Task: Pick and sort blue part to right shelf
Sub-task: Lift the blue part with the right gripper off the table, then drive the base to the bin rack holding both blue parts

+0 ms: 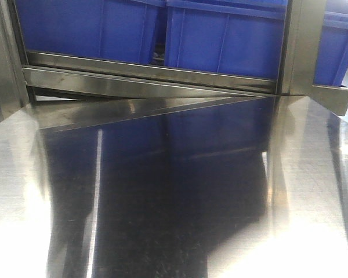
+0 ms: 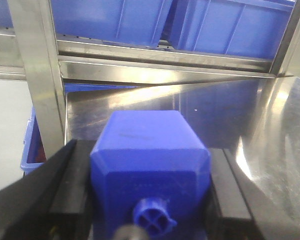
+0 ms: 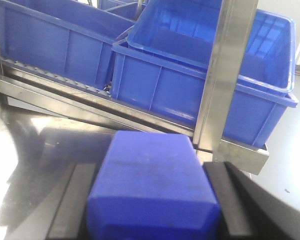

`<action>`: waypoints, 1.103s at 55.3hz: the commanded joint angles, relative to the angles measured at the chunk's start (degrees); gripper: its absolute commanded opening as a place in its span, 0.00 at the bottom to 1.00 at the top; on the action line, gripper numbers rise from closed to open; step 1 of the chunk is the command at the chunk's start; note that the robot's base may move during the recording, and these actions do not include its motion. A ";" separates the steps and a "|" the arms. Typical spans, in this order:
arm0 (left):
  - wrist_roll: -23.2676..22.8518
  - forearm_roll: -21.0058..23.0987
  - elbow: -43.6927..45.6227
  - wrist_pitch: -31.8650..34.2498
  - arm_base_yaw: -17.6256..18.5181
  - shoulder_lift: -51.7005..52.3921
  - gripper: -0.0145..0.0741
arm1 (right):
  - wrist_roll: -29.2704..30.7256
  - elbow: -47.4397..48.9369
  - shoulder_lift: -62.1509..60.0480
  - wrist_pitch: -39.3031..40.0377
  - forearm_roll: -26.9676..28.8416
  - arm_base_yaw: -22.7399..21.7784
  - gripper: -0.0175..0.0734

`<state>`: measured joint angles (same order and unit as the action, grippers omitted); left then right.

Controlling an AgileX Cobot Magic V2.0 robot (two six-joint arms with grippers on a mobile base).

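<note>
- Between the black fingers [image 2: 70, 185] of the left gripper [image 2: 149, 156]: the blue part [image 2: 150, 142], a blocky body with chamfered corners. It is clamped on both flanks and carried clear of the rack.
- The near face of that part carries a short round stub [image 2: 152, 217] with a cross-shaped end, pointing toward the wrist camera.
- The steel table [image 2: 230, 107] spreads ahead of the part. Whether the part touches the surface cannot be told from this angle.
- The right gripper [image 3: 151, 170] is likewise closed on a second blue part [image 3: 152, 187]. Black pads [image 3: 70, 200] press its two sides, and its plain top face is turned up.
- Ahead of the right gripper stands a steel upright [image 3: 222, 75]. Behind it, the right-hand blue bin [image 3: 190, 95] rests on the tilted shelf rail [image 3: 90, 102].
- The left-hand blue bin [image 3: 50, 45] sits just beside the right-hand one on the same rail, with a narrow gap between their walls.
- In the left wrist view, a second upright [image 2: 37, 85] is at the left, at the table's edge. Part of a low blue bin [image 2: 30, 150] shows beyond it, below table level.
- In the front view, the polished tabletop mirrors the blue bins as a dark blue patch, with bright glare at the near corners.
- Both parts are held in front of the rack, short of the bins.
</note>
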<state>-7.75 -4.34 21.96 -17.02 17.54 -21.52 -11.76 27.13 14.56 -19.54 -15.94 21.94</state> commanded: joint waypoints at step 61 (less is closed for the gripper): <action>-0.56 -0.18 1.67 5.61 -0.09 -0.22 0.45 | 0.35 1.65 0.42 4.02 -1.39 -0.32 0.40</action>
<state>-7.75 -4.34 21.96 -17.02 17.54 -21.52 -11.76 27.13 14.56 -20.67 -16.10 21.94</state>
